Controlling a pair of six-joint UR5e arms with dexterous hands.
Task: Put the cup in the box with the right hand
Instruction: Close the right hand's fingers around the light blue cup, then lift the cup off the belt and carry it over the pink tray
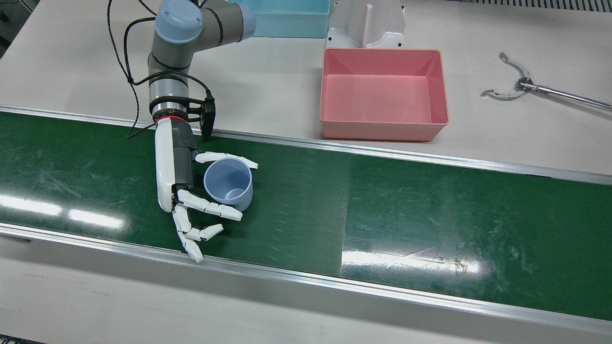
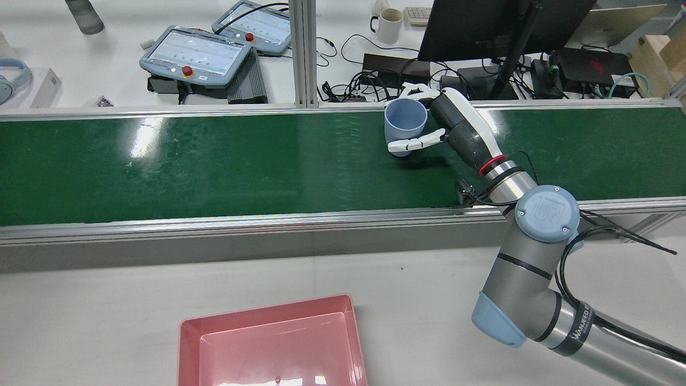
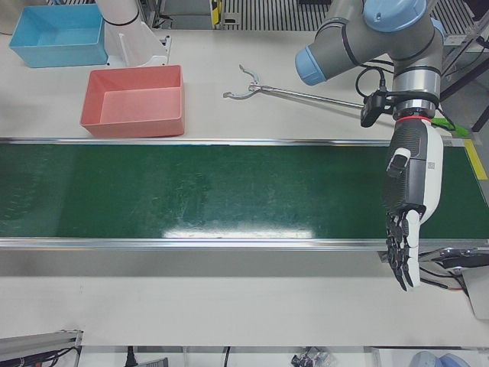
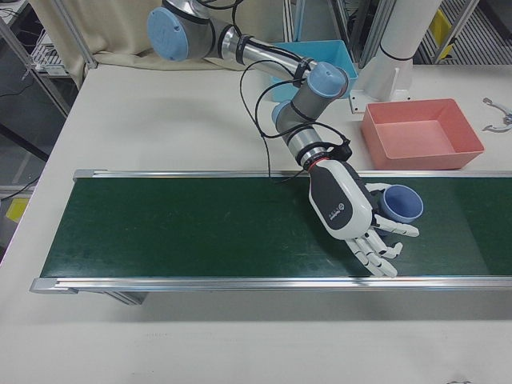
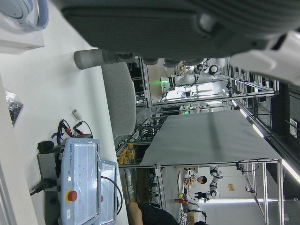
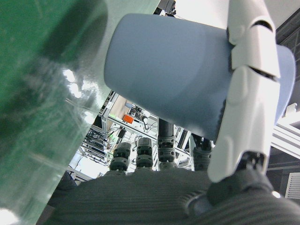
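We record one pale blue cup [image 1: 228,183], left of centre in the front view, lifted above the green belt [image 1: 430,210], clasped by our right hand [image 1: 191,191]. Pink box [image 1: 384,93]: upper centre, empty. Left hand [image 3: 409,222]: fingers spread, holding nothing.

A pale blue plastic cup [image 1: 228,182] with no handle is upright, mouth up and empty, above the green conveyor belt [image 1: 430,210], clasped by white fingers [image 1: 224,157] on two sides. The pink rectangular box [image 1: 384,93] sits empty and open-topped on the grey table [image 1: 267,86] beyond the belt, well apart from the cup.
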